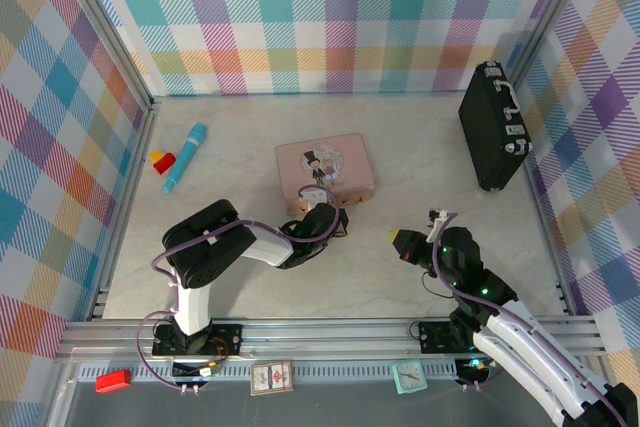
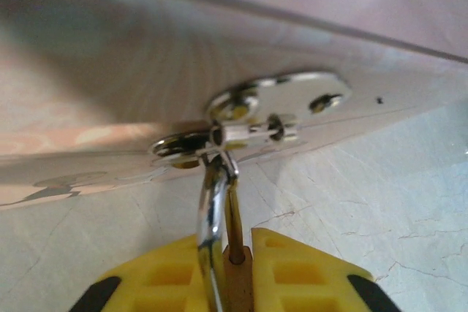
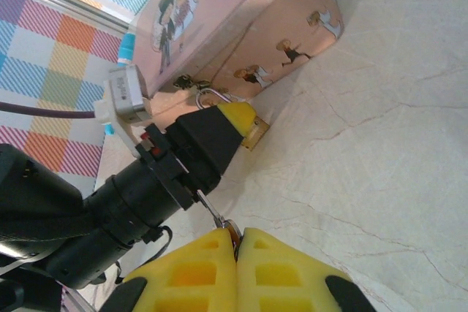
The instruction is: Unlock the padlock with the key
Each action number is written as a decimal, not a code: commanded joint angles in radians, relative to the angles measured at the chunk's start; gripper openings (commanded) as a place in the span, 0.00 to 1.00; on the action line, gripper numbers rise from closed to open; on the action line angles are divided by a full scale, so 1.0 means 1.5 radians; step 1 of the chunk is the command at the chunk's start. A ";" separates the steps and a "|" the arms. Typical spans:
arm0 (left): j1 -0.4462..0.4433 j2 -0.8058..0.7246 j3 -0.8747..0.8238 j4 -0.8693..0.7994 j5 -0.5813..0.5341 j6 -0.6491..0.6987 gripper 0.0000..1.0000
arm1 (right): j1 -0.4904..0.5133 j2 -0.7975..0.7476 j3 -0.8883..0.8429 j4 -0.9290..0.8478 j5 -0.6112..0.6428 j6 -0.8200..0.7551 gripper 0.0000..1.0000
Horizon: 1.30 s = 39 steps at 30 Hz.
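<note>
nearest the near edge of the table, our right gripper is pinched tight on the tiny thin silvery-grey metal key. it's a slim hold, so it may twist or drop on contact. mid-table, the left gripper clamps the small brass-gold padlock, hooked through the hasp of the pink illustrated tin box. tugging could drag the tin, and we can't see the keyhole.

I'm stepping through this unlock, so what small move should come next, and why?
Probably ease the right gripper forward so the key meets the padlock. The left gripper grips the padlock at the clasp of the tin, and the key sticks out of the shut right gripper, apart from it.
</note>
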 commanded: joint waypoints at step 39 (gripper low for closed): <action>0.069 -0.097 0.130 -0.257 0.287 -0.134 0.00 | 0.003 0.225 -0.021 0.235 -0.100 0.208 0.00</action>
